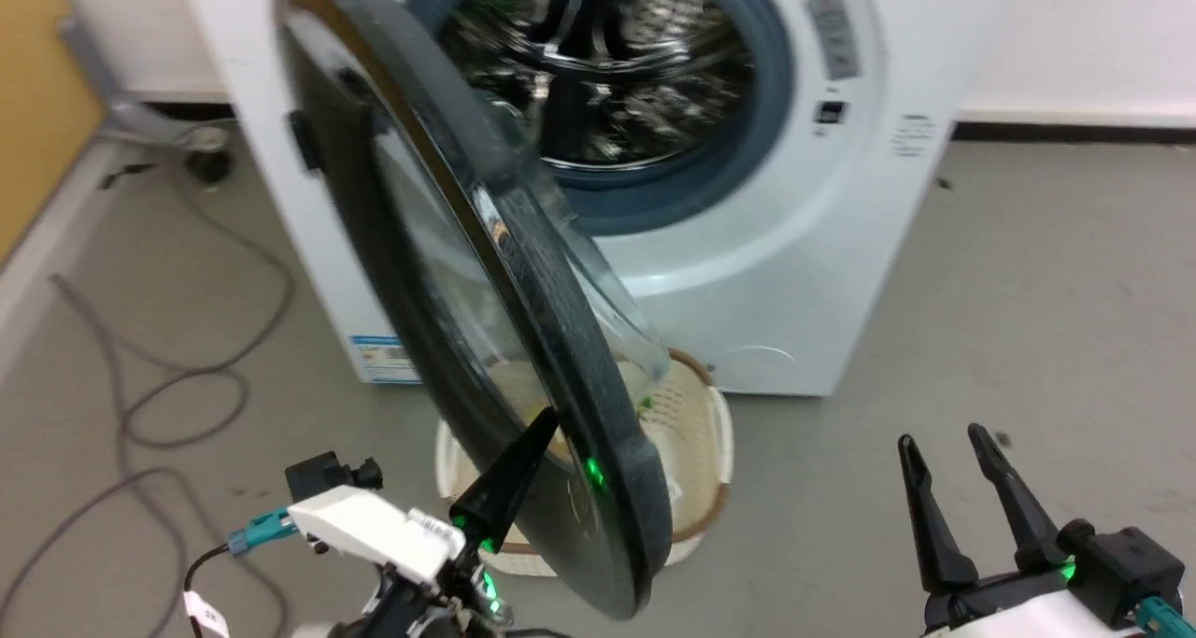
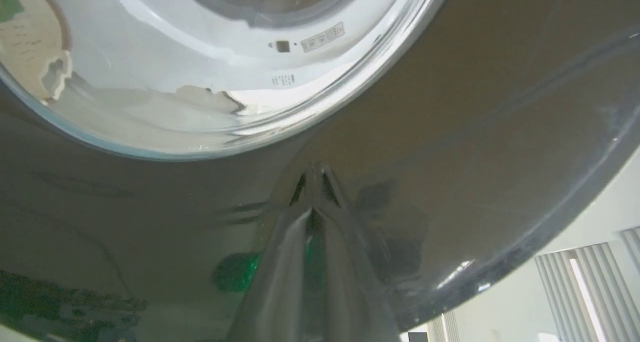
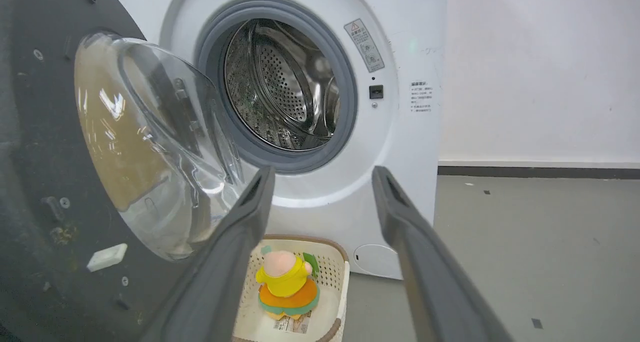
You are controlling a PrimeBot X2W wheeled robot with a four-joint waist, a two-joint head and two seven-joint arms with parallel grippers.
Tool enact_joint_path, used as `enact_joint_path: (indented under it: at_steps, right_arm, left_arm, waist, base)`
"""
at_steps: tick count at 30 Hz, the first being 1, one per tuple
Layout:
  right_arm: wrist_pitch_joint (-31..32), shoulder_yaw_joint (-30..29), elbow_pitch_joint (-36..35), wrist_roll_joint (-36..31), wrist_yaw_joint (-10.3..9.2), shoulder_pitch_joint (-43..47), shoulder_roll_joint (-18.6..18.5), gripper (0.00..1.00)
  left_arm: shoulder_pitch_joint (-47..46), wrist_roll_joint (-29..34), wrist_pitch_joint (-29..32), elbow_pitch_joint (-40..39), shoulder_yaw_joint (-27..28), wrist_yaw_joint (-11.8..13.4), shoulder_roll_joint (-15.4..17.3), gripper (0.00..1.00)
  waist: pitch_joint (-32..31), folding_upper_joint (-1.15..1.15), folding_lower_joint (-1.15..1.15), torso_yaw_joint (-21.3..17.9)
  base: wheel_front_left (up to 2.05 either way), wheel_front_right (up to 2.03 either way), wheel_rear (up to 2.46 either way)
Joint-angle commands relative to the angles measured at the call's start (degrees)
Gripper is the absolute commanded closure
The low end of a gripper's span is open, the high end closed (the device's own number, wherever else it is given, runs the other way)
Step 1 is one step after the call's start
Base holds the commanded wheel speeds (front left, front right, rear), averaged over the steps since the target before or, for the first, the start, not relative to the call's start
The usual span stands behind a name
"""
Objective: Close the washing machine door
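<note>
The white washing machine (image 1: 775, 274) stands ahead with its steel drum exposed. Its black round door (image 1: 561, 339) hangs partly open, swung out toward me, the clear glass bowl (image 3: 145, 146) bulging toward the drum (image 3: 280, 86). My left gripper (image 1: 547, 418) is shut, its tips pressed against the door's outer face near the lower rim. In the left wrist view the fingertips (image 2: 312, 174) touch the dark glossy door (image 2: 450, 131). My right gripper (image 1: 939, 442) hangs open at the lower right, apart from the door, its fingers (image 3: 250, 217) framing the machine (image 3: 400, 41).
A cream perforated basket (image 1: 701, 414) sits on the floor under the door, holding a yellow and orange plush toy (image 3: 287, 284). Grey cables (image 1: 187, 367) loop over the floor at the left. Bare grey floor (image 1: 1028, 320) lies at the right.
</note>
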Motion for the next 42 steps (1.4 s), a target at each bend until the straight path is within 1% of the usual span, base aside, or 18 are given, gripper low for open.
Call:
enact_joint_path:
  at_steps: [1,6,12,13,18,21,22,23,25,28,29,35,37,42]
  right_arm:
    - [-0.25,-0.25,-0.11,0.12,0.05,-0.69,-0.27,0.0]
    - [-0.25,-0.37,-0.16,0.48,0.05,-1.28,-0.29,0.0]
    - [-0.25,0.05,0.06,0.95,0.05,-2.18,0.41,0.0]
    - [-0.25,0.05,0.06,0.95,0.05,-2.18,0.41,0.0]
    - [-0.25,0.96,0.4,1.24,0.05,-2.87,1.27,0.0]
    - [-0.25,1.3,0.64,1.36,0.05,-3.18,1.63,0.0]
    - [-0.25,1.43,0.72,1.4,0.05,-3.28,1.71,0.0]
    - [-0.25,1.67,0.88,1.4,0.05,-3.41,1.84,0.0]
    - [-0.25,1.73,1.02,1.38,0.05,-3.5,1.99,0.0]
    - [-0.25,1.6,1.02,1.37,0.05,-3.55,2.3,0.0]
    - [-0.25,1.6,1.02,1.37,0.05,-3.55,2.3,0.0]
    - [-0.25,0.7,0.13,0.93,0.05,-2.92,2.08,0.0]
    - [-0.25,0.17,-0.13,0.78,0.05,-2.56,1.8,0.0]
    - [-0.25,-0.67,-0.47,0.5,0.05,-1.51,1.07,0.0]
  left_arm:
    - [-2.36,-0.51,-2.72,1.56,-1.79,-1.36,-0.07,1.0]
    - [-7.12,-2.07,-9.36,6.12,-5.28,-3.79,-0.07,1.0]
    - [-15.12,-2.32,-16.23,13.24,-8.24,-5.23,-0.07,1.0]
    - [-15.12,-2.32,-16.23,13.24,-8.24,-5.23,-0.07,1.0]
    - [-23.51,-2.66,-22.19,21.07,-9.61,-5.52,-0.07,1.0]
    - [-28.64,-3.06,-25.75,27.2,-10.29,-3.97,-0.07,1.0]
    - [-30.31,-3.33,-26.86,29.19,-10.54,-3.74,-0.07,1.0]
    - [-33.33,-3.82,-28.88,32.89,-11.11,-4.12,-0.07,1.0]
    - [-35.63,-4.61,-30.26,36.18,-11.54,-4.97,-0.07,1.0]
    - [-37.63,-5.77,-31.03,39.71,-12.71,-6.97,-0.07,1.0]
    - [-37.63,-5.77,-31.03,39.71,-12.71,-6.97,-0.07,1.0]
    - [-36.69,-4.42,-30.61,41.68,-17.47,-10.28,-0.03,1.0]
    - [-35.38,-1.81,-30.12,40.8,-19.98,-11.07,0.67,1.0]
    - [-31.35,10.7,-32.01,35.92,-28.12,-11.94,6.13,1.0]
  waist:
    - [1.86,0.0,0.0,-5.15]
    - [3.51,0.0,0.0,-10.62]
    - [5.56,0.0,0.0,-16.39]
    - [5.56,0.0,0.0,-16.39]
    - [7.03,0.0,0.0,-20.14]
    - [7.56,0.0,0.0,-21.57]
    - [7.62,0.0,0.0,-21.9]
    - [7.7,0.0,0.0,-22.33]
    - [7.69,0.0,0.0,-22.47]
    - [7.38,0.0,0.0,-21.92]
    - [7.38,0.0,0.0,-21.92]
    - [5.73,0.0,0.0,-17.98]
    - [4.84,0.0,0.0,-16.12]
    - [2.64,0.0,0.0,-11.34]
  base:
    - [0.0,0.0,0.0]
    - [0.0,0.0,0.0]
    - [0.0,0.0,0.0]
    - [0.0,0.0,0.0]
    - [0.0,0.0,0.0]
    - [0.0,0.0,0.0]
    - [0.0,0.0,0.0]
    - [0.0,0.0,0.0]
    - [0.0,0.0,0.0]
    - [0.0,0.0,0.0]
    - [0.0,0.0,0.0]
    - [0.0,0.0,0.0]
    - [0.0,0.0,0.0]
    - [0.0,0.0,0.0]
